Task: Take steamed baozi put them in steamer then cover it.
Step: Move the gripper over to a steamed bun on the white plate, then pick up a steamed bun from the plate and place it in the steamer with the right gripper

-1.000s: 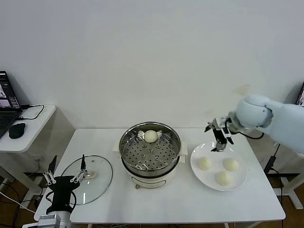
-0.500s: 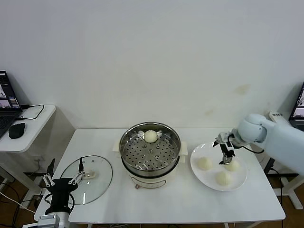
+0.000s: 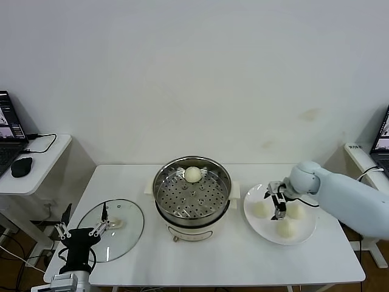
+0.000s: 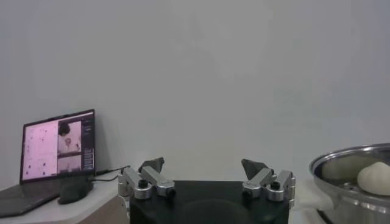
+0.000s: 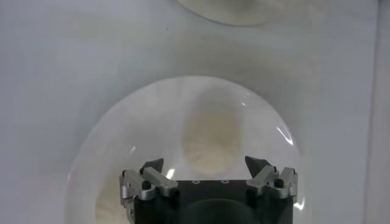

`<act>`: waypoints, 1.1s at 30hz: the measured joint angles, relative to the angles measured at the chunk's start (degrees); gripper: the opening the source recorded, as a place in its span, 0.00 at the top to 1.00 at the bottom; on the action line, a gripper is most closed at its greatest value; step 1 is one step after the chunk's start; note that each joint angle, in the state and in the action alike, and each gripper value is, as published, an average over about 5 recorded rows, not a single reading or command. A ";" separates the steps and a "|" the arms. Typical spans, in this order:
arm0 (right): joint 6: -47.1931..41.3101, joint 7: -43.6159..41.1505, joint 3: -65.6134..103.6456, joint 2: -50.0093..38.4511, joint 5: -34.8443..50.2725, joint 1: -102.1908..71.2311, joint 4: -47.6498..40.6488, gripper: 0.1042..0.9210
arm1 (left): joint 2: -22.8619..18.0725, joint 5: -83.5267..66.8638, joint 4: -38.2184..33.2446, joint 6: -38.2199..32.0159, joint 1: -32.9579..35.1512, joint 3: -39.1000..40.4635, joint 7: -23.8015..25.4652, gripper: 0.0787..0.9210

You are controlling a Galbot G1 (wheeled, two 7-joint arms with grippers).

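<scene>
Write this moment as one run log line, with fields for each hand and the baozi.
right hand: open, over plate baozi | left hand: open, idle near glass lid | steamer: one baozi inside, uncovered

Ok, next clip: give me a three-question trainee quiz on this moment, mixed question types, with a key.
1. How many small cream-white dough buns lie on the flat white plate?
2. True or false: the round clear glass lid already covers the shiny steel perforated steamer basket.
3. Which gripper is over the plate? A) left B) right C) neither

Key:
1. Three; a fourth bun is in the steamer basket.
2. False; the lid lies on the white table, near the parked left gripper.
3. B; the right gripper, jaws open, is above the buns.
</scene>
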 measured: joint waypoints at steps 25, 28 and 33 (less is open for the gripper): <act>-0.58 -0.21 2.24 2.86 -1.62 -2.35 -3.38 0.40 | -0.30 -0.02 -0.01 -0.09 -0.08 0.31 0.02 0.12; -0.94 -0.55 1.96 2.41 -1.14 -1.56 -2.86 0.40 | -0.30 -0.02 -0.20 -0.09 -0.07 0.29 0.01 0.12; -2.18 -1.06 0.44 0.83 0.97 1.75 -0.67 0.40 | -0.20 -0.01 -0.39 -0.08 -0.21 0.44 0.00 0.12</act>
